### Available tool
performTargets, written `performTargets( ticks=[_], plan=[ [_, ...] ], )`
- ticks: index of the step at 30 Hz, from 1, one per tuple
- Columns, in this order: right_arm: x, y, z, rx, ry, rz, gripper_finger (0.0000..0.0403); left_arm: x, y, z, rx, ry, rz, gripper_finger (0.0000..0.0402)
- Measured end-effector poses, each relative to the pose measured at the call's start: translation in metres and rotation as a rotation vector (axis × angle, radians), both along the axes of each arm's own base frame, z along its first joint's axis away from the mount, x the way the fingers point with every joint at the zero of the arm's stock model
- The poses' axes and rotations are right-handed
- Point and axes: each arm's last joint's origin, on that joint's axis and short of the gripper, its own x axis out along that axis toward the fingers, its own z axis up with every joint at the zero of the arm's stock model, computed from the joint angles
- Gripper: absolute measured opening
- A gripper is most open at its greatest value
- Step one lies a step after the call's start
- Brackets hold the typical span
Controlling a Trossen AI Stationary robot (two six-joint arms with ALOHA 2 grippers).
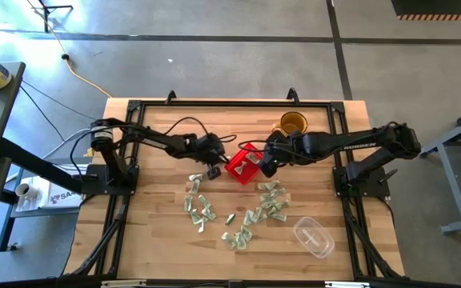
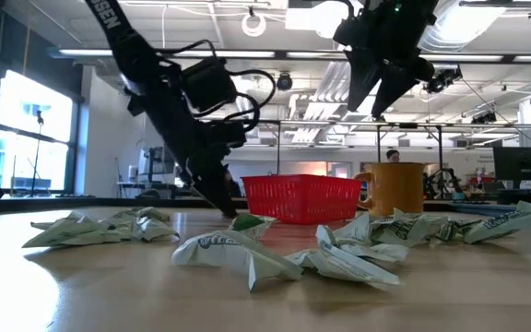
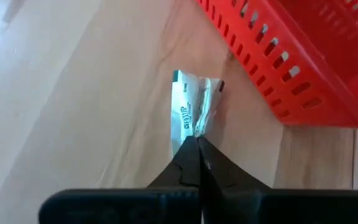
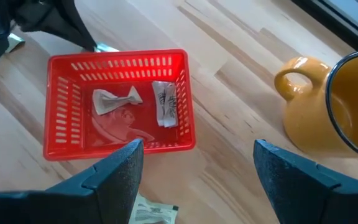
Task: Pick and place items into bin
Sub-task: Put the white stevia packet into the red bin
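high view: the left end effector (image 1: 214, 171) sits low on the table (image 1: 150, 240) just beside the red bin (image 1: 245, 163), placed there, i judge, to lift one item close to the drop point. the right end effector (image 1: 266, 166) hovers at the bin's other side, near the amber mug (image 1: 292, 124). loose items (image 1: 201, 208) lie scattered across the near half of the table, with a clear container (image 1: 314, 237) off to one corner.

low view: the left end effector (image 2: 219, 199) reaches down to the table to the left of the bin (image 2: 300, 197); the right one (image 2: 383, 83) hangs well above it, jaws spread and empty.

left wrist view: only here is the grip plain. the fingers (image 3: 194, 163) are pinched fully together on the edge of one wrapped item (image 3: 192, 112), which is held just above the table beside the bin wall (image 3: 278, 68).

right wrist view: this one looks most closely into the bin (image 4: 61, 118), showing two items (image 4: 138, 99) already inside.
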Motion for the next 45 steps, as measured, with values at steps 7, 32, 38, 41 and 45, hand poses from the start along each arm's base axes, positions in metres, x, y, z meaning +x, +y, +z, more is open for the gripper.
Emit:
performTargets(
  ticks=[7, 32, 38, 41, 45],
  plan=[
    [-0.001, -0.001, 0.0, -0.038, 0.009, -0.01, 0.0293, -0.005, 0.006, 0.046, 0.132, 0.149, 0.023, 0.0021],
    [-0.001, -0.018, 0.001, -0.076, 0.033, -0.013, 0.0293, 0.014, -0.051, 0.141, -0.022, -0.253, -0.094, 0.0021],
    [0.0, -0.015, 0.0, -0.05, 0.028, 0.007, 0.0293, 0.042, -0.056, 0.101, -0.069, -0.221, -0.117, 0.0021],
    [0.0, -0.008, 0.0, -0.021, 0.036, 0.054, 0.0293, 0.052, -0.055, 0.088, -0.08, -0.237, -0.123, 0.0049],
    [-0.003, 0.009, -0.002, 0.031, 0.083, 0.161, 0.0293, 0.056, -0.054, 0.082, -0.069, -0.199, -0.096, 0.0138]
  ],
)
